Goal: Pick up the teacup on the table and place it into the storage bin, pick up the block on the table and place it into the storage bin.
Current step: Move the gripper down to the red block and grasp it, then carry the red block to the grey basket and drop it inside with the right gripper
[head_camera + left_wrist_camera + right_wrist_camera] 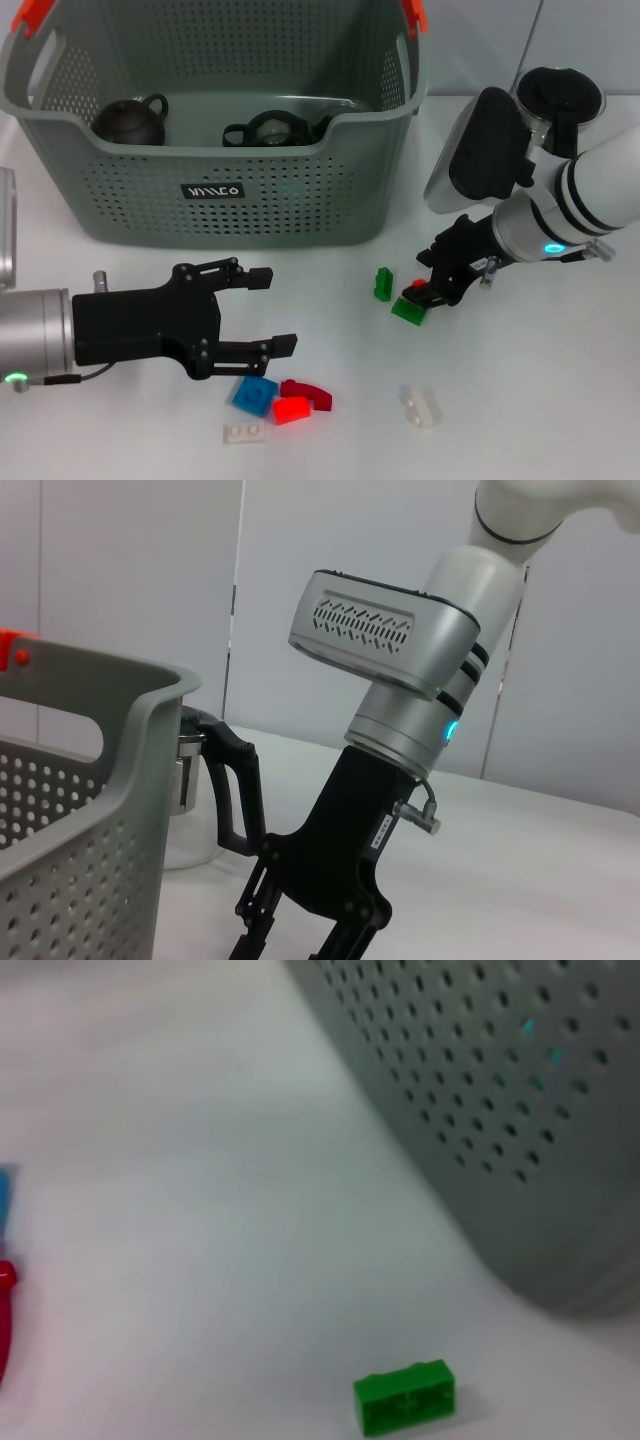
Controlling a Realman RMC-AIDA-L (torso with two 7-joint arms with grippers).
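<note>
The grey-green storage bin (215,215) stands at the back of the table; its corner (110,810) also shows in the left wrist view. Inside it lie a dark teacup (268,130) and a dark teapot (130,120). A flat green block (408,311) lies on the table right of the bin. My right gripper (432,290) is low over it, touching or nearly touching. A second green block (383,284) (404,1398) stands just to the left. My left gripper (278,310) hovers open at the front left, holding nothing.
Blue (253,394), red (292,410) and white (245,432) blocks lie close under my left gripper. Another white block (420,406) sits front centre. A glass pot with a black handle (555,100) (200,780) stands behind my right arm (400,670).
</note>
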